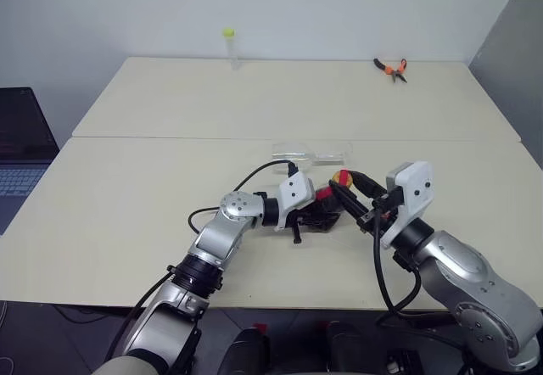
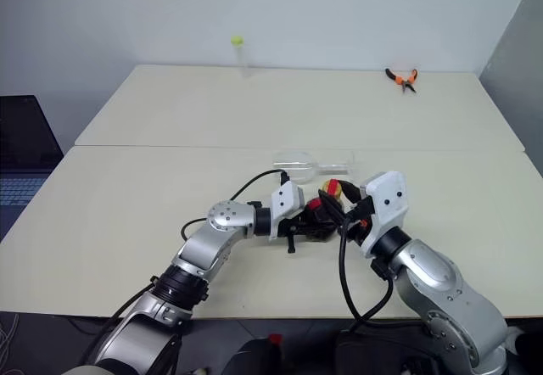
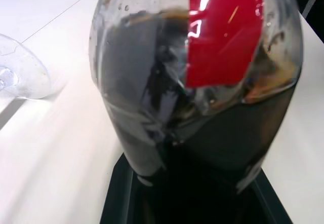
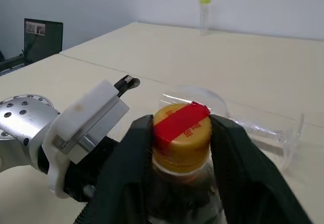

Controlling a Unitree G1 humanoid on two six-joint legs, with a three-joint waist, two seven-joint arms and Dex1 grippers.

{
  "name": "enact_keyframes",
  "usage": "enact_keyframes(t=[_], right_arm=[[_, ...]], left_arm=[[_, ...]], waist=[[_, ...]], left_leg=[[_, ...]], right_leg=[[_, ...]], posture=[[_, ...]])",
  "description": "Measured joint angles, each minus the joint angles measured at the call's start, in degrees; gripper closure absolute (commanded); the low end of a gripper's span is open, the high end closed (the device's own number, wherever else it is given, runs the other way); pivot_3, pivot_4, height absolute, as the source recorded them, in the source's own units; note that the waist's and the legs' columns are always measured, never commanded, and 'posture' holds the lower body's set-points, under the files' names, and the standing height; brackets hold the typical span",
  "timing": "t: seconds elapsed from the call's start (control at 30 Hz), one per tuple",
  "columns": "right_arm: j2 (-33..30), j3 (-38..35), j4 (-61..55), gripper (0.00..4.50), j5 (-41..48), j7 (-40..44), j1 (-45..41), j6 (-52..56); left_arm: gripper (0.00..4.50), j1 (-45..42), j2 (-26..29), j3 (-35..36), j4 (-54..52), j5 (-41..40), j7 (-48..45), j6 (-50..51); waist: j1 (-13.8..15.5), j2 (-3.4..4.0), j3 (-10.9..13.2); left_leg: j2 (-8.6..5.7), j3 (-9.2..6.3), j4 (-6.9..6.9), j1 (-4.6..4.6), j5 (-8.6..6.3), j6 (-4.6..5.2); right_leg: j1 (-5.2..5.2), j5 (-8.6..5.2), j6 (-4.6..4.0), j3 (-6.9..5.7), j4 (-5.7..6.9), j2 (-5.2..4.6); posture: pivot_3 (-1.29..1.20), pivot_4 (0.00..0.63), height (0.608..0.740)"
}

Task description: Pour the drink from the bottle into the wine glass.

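Left wrist view: bottle (image 3: 202, 82) holds dark drink (image 3: 223, 138), left hand clamped on it; right hand (image 4: 179, 138) pinches cap (image 4: 182, 130).

Bottle (image 2: 321, 214) on near table (image 2: 127, 214), wine glass (image 2: 310, 164) lying just behind; tube (image 2: 237, 54) far left, pliers (image 2: 402, 79) far right

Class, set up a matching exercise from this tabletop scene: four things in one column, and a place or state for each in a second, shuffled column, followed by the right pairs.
Things:
1. bottle
2. wine glass
3. pliers
4. slim tube

Place or state:
A. upright at the table's far edge, toward the left
B. lying on its side mid-table
C. gripped by the left end effector, cap between the right end effector's fingers
D. lying at the far right of the table

Pairs: 1-C, 2-B, 3-D, 4-A
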Motion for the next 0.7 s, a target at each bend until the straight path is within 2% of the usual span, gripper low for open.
enact_keyframes(t=[0.2,0.3,0.43,0.53,0.7], right_arm=[[0.22,-0.70,0.94,3.27,0.72,0.83,-1.39,0.50],[-2.84,-2.67,3.08,3.27,3.22,5.66,-2.59,0.30],[-16.26,-4.07,13.16,3.27,6.82,25.44,-9.54,-2.80],[-25.14,1.61,25.25,3.27,4.86,43.68,-18.43,-9.99],[-26.76,9.56,40.67,3.27,1.54,59.98,-30.63,-17.18]], left_arm=[[3.76,-0.19,0.28,0.33,-0.01,-0.02,0.04,0.00],[3.76,-0.19,0.41,0.29,-0.06,-0.06,-0.22,0.13],[3.76,0.50,1.65,-0.09,-1.93,-0.98,-2.82,1.82],[3.76,1.42,3.04,-0.43,-4.86,-1.58,-4.70,4.06],[3.76,1.73,3.55,-0.44,-6.17,-1.71,-4.90,5.59]], waist=[[0.00,0.00,0.00],[-0.01,0.00,0.00],[-0.14,0.02,0.02],[-0.52,0.04,0.04],[-0.56,0.03,0.04]], left_leg=[[0.00,-0.01,0.00,-0.01,0.00,0.00],[-0.02,0.02,0.00,0.00,-0.01,0.01],[-0.01,0.09,-0.01,0.05,-0.02,0.04],[0.05,0.15,-0.06,0.12,-0.02,0.05],[0.09,0.10,-0.05,0.10,-0.02,0.04]], right_leg=[[0.00,0.00,0.00,-0.01,0.00,0.00],[0.00,0.00,0.00,0.01,-0.01,0.00],[0.05,0.00,0.00,0.01,-0.03,0.05],[0.05,0.00,0.00,0.05,-0.02,0.10],[0.05,0.00,-0.01,0.02,-0.03,0.10]], posture=[[0.00,0.150,0.740],[0.00,0.150,0.740],[0.00,0.150,0.740],[0.00,0.150,0.740],[0.00,0.150,0.740]])
